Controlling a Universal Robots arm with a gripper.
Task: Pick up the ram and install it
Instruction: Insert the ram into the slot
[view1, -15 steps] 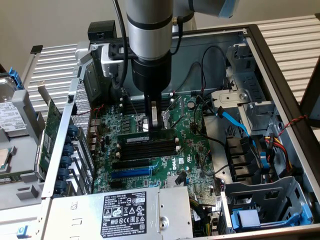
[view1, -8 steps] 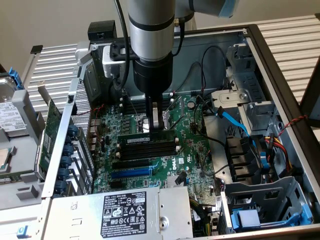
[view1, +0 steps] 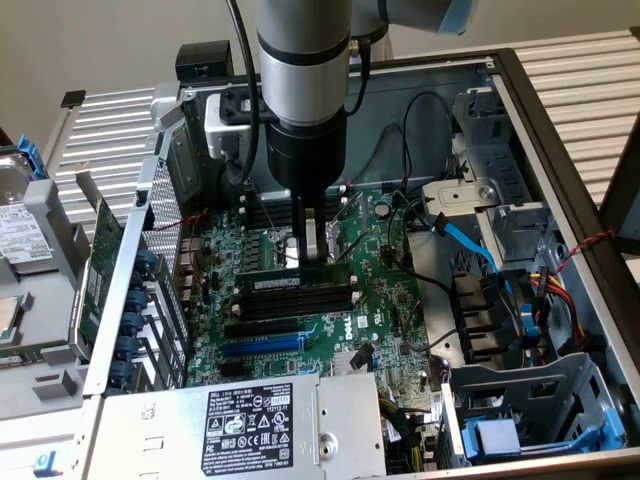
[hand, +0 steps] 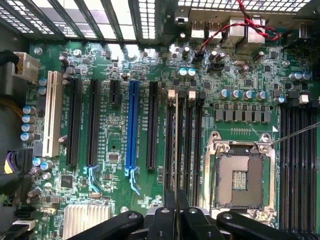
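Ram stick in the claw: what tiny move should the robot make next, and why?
Probably a gentle push straight down. The claw is shut on the ram, which stands upright on its edge, lined up with the row of black memory slots. I cannot tell whether it is fully seated, so a small press seems the safest step.

Landmark: the ram (view1: 285, 282). Straight above it, the arm and gripper (view1: 311, 258) occupy the drop-in path. On the exterior view's right of it, a blue cable (view1: 465, 240) crosses low, with the drive cage (view1: 505, 215) beyond. On the exterior view's left, the perforated rear wall (view1: 155, 235) stands near. On its camera side lie low expansion slots (view1: 275, 326), with open room up to the power supply (view1: 150, 430).
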